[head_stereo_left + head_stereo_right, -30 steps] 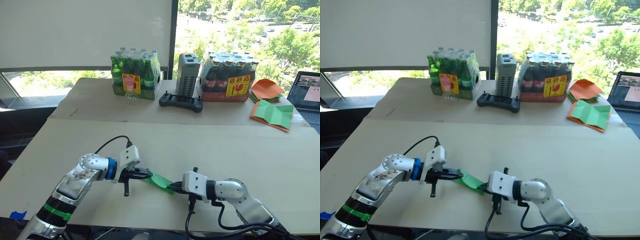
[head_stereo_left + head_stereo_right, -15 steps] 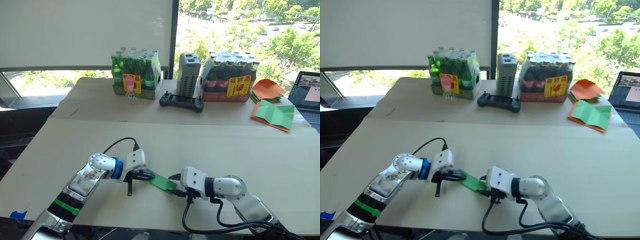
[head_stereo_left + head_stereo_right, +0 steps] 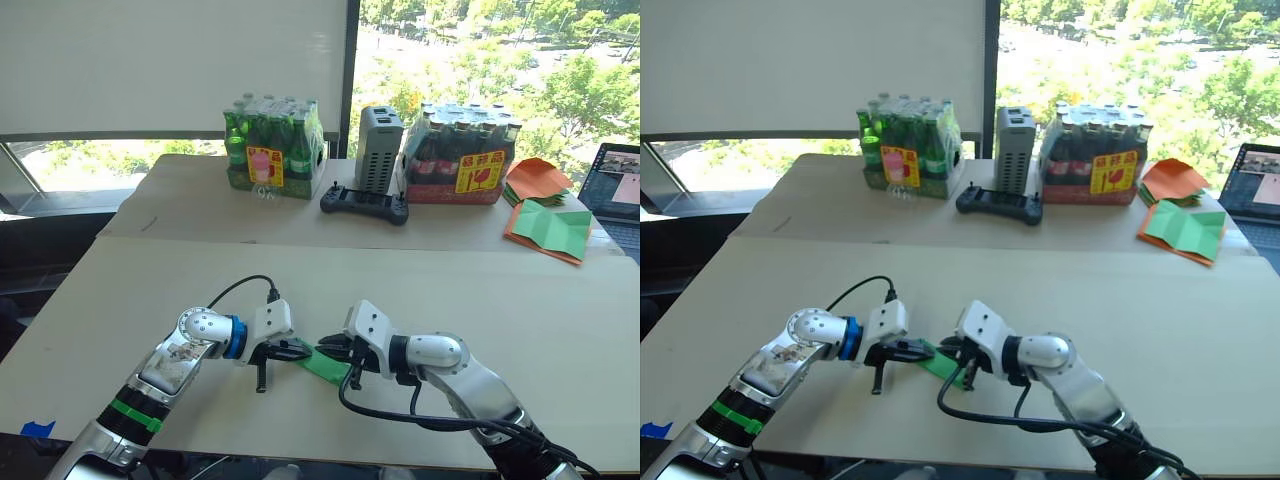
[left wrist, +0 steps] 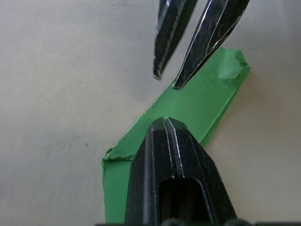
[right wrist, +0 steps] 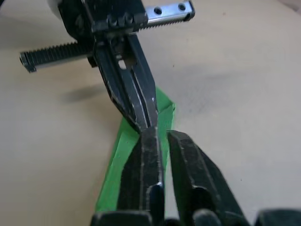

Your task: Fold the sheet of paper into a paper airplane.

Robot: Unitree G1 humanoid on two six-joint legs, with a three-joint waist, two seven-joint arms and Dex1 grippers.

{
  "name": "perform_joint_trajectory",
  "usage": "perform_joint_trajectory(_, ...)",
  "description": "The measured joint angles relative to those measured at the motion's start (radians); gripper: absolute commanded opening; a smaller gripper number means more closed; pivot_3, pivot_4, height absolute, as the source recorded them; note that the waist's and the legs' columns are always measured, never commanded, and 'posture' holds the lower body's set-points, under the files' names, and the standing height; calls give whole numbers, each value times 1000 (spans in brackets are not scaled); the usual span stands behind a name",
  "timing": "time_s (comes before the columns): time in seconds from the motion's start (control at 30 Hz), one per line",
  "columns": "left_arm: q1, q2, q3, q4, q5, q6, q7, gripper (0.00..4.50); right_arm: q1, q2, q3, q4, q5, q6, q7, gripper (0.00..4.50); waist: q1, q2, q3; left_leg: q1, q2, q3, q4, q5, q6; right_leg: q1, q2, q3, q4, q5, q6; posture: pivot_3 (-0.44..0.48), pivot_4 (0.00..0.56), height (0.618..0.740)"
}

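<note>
The sheet of paper (image 3: 326,367) is a narrow, folded bright green strip lying flat on the near table, between my two grippers. My left gripper (image 3: 303,351) is shut, its fingertips resting together on top of the strip (image 4: 207,101) near the middle. My right gripper (image 3: 328,346) points toward the left one, almost tip to tip. Its fingers (image 4: 165,81) stand slightly apart with nothing between them, one tip above the strip's long edge. In the right wrist view the green strip (image 5: 115,174) runs under both grippers.
On the far table stand a pack of green bottles (image 3: 270,148), a grey box (image 3: 378,150), a black controller (image 3: 363,203) and a pack of dark bottles (image 3: 458,155). Orange and green sheets (image 3: 545,228) and a laptop (image 3: 615,185) lie at the far right.
My right gripper has let go of the strip's right end and swung round to its far side, facing the left gripper. The left gripper shifted slightly right; the strip now lies flat.
</note>
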Motion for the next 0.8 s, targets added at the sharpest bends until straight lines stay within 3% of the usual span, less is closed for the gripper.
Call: perform_joint_trajectory(0.8, 11, 0, 1, -12, 1, 3, 12, 0, 13, -47, 60, -6, -86, 2, -17, 9, 0, 0, 0, 1, 0, 0, 0, 0, 0, 1, 0, 0, 0, 0, 0, 0, 150, 675)
